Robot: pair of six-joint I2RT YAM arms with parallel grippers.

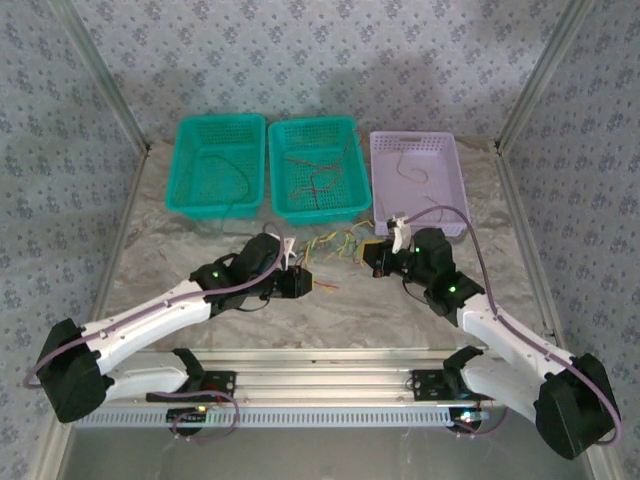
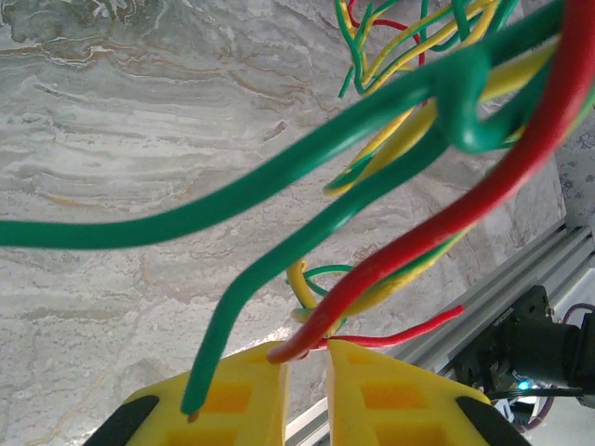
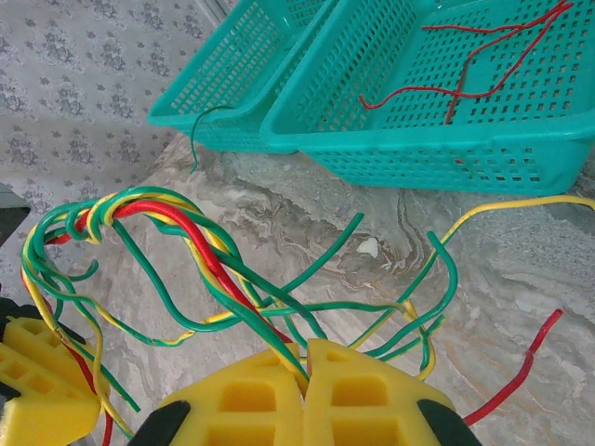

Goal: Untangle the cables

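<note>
One grip on the cables [image 3: 200, 246]: left fingers [image 2: 277, 376] close in on a red strand [image 2: 446, 223], right fingers [image 3: 296, 390] clamp several

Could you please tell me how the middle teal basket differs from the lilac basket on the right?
The middle basket is teal; the lilac basket is pale purple. The middle basket holds several red and brownish wires; the lilac basket holds a single thin wire. Both are perforated rectangular trays at the far side of the table.

Teal baskets [image 1: 222, 119] and a lilac basket [image 1: 412, 137] stand on the table [image 1: 350, 318].
</note>
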